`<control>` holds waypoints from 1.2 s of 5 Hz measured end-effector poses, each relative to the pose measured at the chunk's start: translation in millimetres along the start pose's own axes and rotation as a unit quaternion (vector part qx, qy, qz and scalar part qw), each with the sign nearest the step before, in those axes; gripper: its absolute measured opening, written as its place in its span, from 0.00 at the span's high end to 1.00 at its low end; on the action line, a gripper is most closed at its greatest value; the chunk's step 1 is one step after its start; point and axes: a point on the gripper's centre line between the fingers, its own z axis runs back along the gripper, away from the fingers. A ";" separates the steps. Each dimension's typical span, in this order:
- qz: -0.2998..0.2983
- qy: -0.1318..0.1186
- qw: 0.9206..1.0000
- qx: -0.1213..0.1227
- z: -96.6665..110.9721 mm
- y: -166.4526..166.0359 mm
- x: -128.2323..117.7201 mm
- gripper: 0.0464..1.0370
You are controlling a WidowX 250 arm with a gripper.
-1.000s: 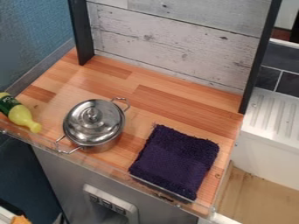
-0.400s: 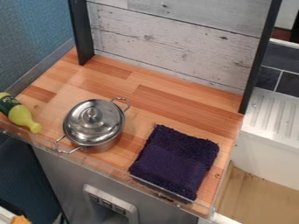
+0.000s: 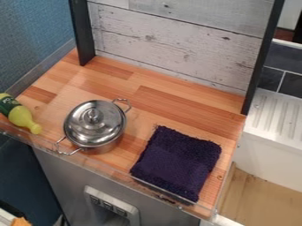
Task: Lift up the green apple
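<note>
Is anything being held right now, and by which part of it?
It can't be told whether the gripper holds anything. The lidded pot, dark purple towel and bottle rest unheld on the wooden counter.

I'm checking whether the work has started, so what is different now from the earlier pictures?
Nothing visibly changed. The pot with its lid, the folded dark cloth and the bottle lie as they did on the wooden counter.

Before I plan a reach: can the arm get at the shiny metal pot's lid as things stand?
Probably yes: the knob on the lid stands uncovered, and the dark purple towel lies beside the pot, not over it.
</note>
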 end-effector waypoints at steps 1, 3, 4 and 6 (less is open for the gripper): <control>0.003 -0.017 1.000 0.002 8.3 -4.9 14.2 0.62; 0.033 -0.014 0.999 0.013 5.6 -3.1 36.7 0.62; 0.045 -0.009 0.999 0.019 5.2 -2.4 39.2 0.62; 0.062 -0.009 0.998 0.029 3.8 -3.7 54.7 0.62</control>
